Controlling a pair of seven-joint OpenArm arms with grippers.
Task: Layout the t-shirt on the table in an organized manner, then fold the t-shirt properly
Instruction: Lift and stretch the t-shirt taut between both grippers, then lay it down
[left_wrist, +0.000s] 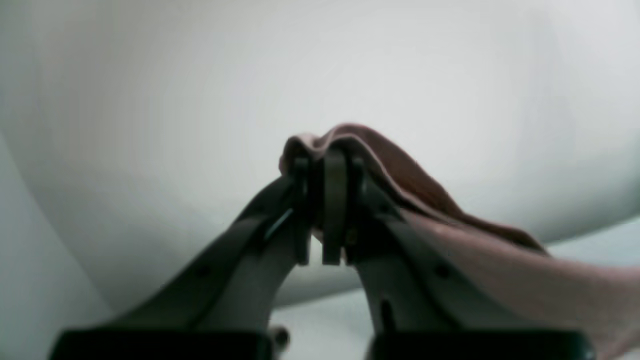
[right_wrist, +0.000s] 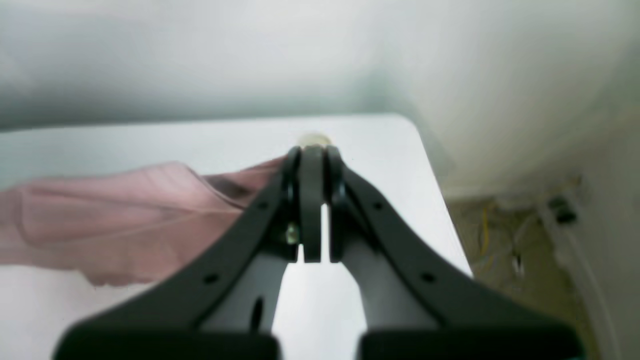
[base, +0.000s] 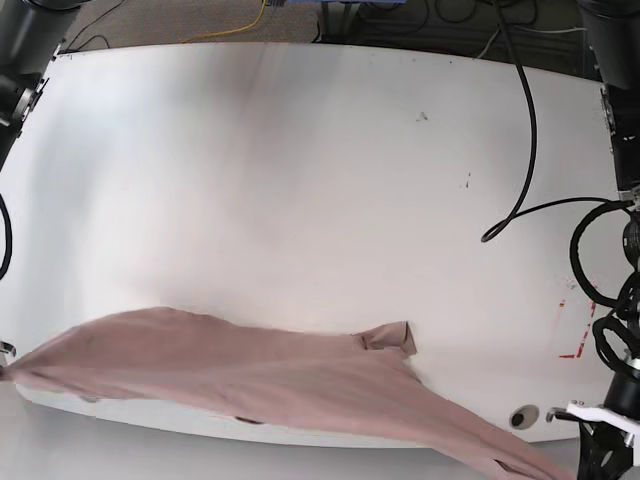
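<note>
both the left end effector (left_wrist: 327, 210) and right end effector (right_wrist: 312, 205) pinch the thin, wrinkled mauve t-shirt (base: 250, 375), stretched over the smooth white table (base: 300, 180).

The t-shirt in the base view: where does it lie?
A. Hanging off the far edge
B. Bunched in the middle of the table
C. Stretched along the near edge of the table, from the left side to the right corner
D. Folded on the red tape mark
C: the t-shirt runs as a long band along the near edge of the table, left side to lower right corner.
</note>
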